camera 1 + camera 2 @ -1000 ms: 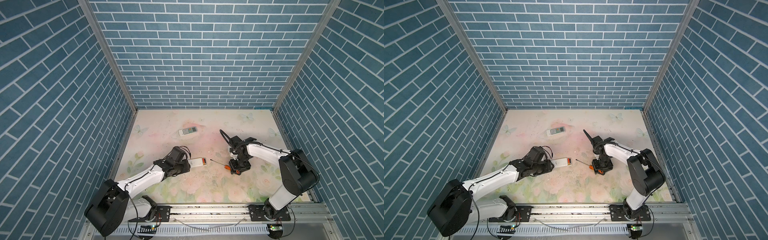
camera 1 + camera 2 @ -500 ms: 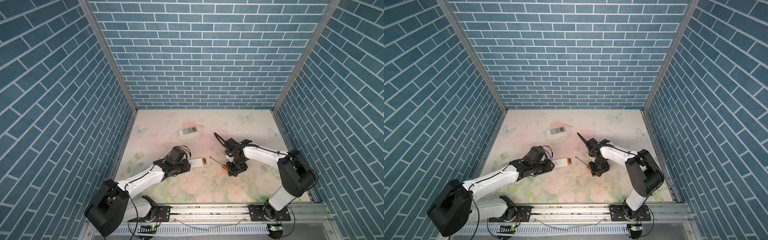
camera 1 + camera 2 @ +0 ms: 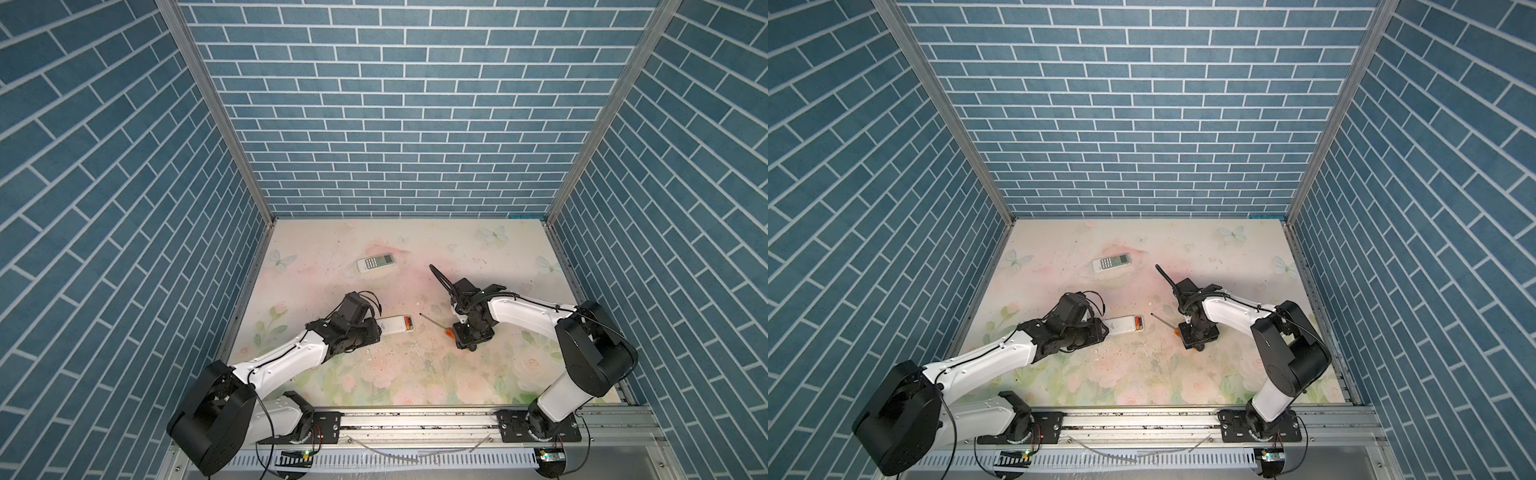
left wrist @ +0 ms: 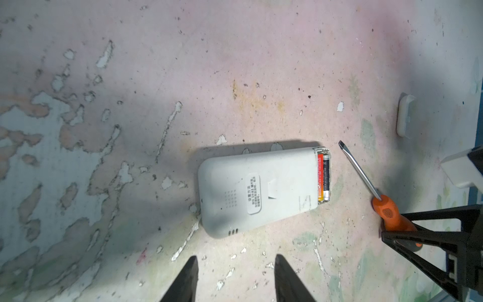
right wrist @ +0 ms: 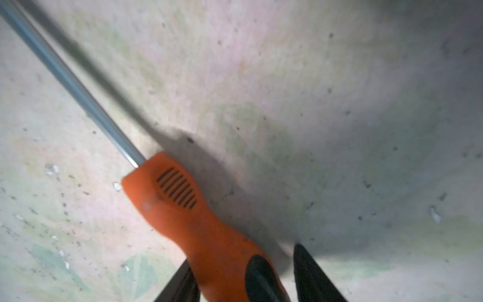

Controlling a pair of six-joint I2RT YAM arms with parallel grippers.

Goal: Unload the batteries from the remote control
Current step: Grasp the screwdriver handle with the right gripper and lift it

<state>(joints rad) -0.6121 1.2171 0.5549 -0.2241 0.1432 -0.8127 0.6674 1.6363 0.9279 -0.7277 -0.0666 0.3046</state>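
I'm looking over a worn pastel floral tabletop point(image 3: 478, 374) that is carrying four loose things.
A white rounded plastic remote control point(image 4: 258, 188) is lying face down near the middle, its end compartment uncovered. Just beside that end, apart from it, an orange-handled screwdriver point(image 4: 360, 171) is lying flat with its tip nearest the remote. A small white rectangular plastic cover point(image 4: 405, 116) is resting farther off. A second white remote with buttons up point(image 3: 376, 262) is sitting toward the back wall. The print is flaking in pale patches.
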